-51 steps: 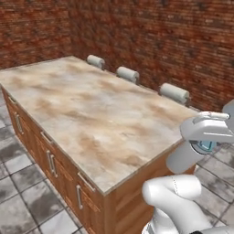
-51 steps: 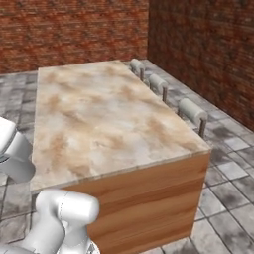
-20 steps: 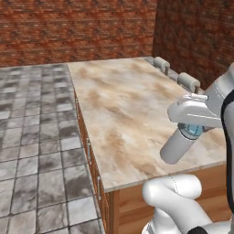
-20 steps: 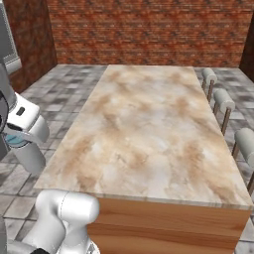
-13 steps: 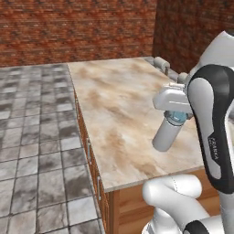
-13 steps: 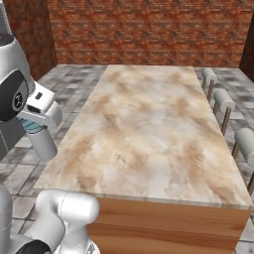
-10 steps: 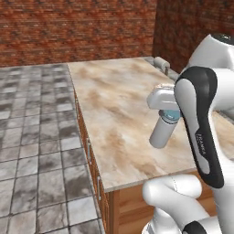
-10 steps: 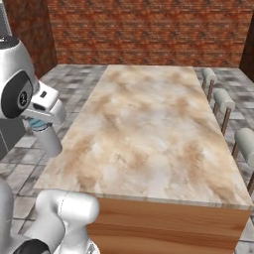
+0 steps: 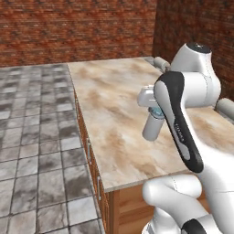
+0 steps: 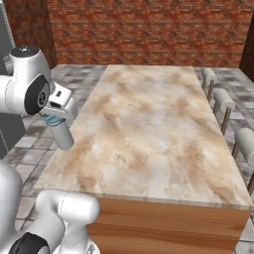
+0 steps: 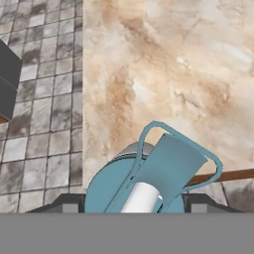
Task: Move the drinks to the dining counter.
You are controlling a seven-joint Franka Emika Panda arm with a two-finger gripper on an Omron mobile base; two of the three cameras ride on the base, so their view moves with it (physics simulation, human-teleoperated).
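Bottle, grey with a blue cap, has swung farther in over the dining counter than a moment ago, hanging tilted above its near end. Gripper is clamped on its cap. One bottle, three stools.

Bright, even rendered light; sharp, faint shadows.

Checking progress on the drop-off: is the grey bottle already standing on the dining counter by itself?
No. The pale grey bottle hangs tilted from the tool, its base off the dining counter.
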